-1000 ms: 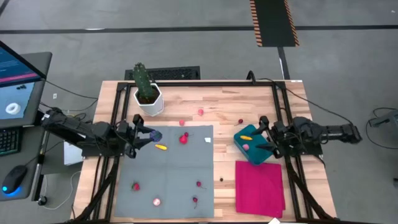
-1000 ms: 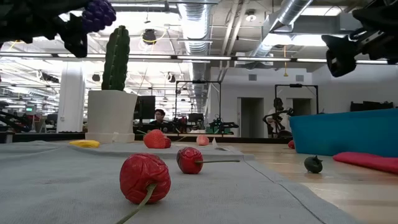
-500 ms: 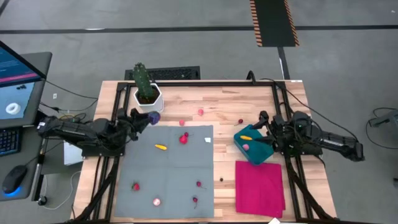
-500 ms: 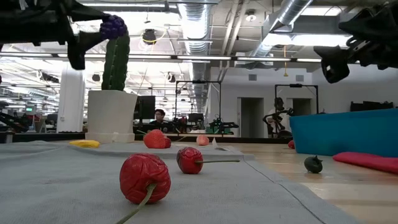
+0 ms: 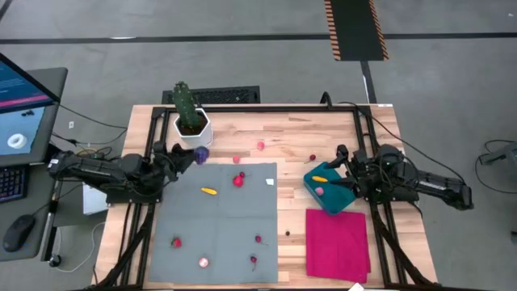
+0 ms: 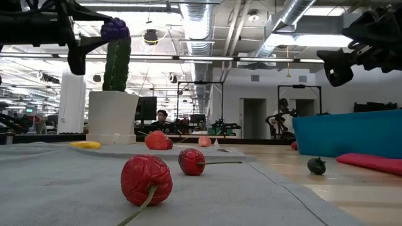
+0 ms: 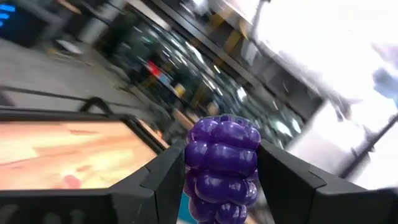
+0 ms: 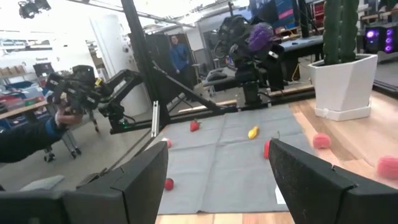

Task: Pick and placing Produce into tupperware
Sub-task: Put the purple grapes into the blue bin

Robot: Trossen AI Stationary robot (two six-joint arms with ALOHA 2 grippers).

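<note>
While the purple grape cluster (image 7: 222, 158) is clamped between the fingers of the left tool (image 5: 191, 153), raised beside the cactus pot (image 5: 194, 129), it should be carried level across the worktop (image 5: 291, 133) to the teal tub (image 5: 331, 194), well apart, and released low over it. The cluster's long axis runs across the fingers, with one end standing up out of the jaws. The right tool (image 5: 346, 171) waits at the tub, spread wide and empty.

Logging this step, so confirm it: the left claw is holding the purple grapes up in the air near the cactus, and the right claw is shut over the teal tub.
One detail is wrong: the right claw is open, not shut, as the right wrist view shows its fingers spread apart and empty. The rest stands: the left claw holds the purple grapes aloft near the cactus, and the right claw is over the teal tub.
</note>
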